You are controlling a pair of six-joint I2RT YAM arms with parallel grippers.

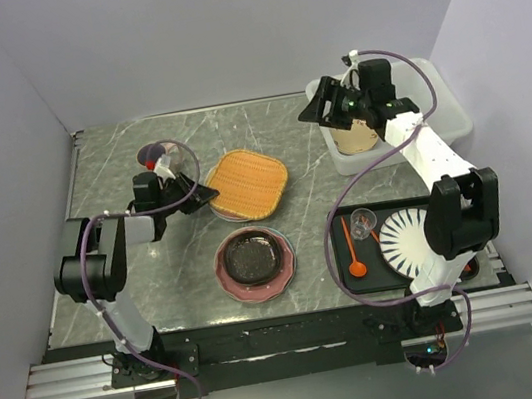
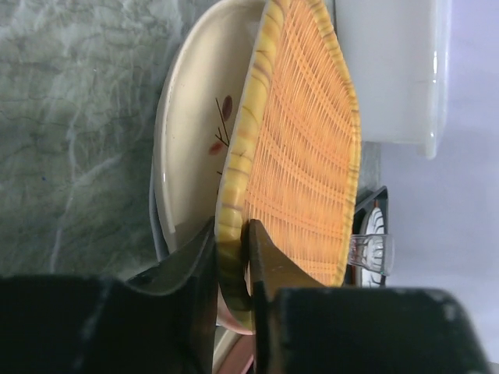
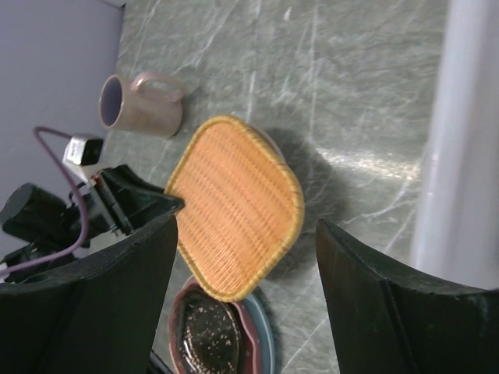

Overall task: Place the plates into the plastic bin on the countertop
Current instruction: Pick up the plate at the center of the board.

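Bench surface: grey-green marble-look with white veins, enclosed by plain pale lavender walls on three sides. Left claw is clamped on the rim of the orange plate, which lies on a floral plate at bench centre. Right claw stands wide apart, holding nothing, over the plastic bin at the far right corner. Black speckled plate sits by the near edge.

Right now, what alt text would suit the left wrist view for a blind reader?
The left fingers pinch the rim of the orange plate, which sits over a cream floral plate. Behind are the white bin and countertop.
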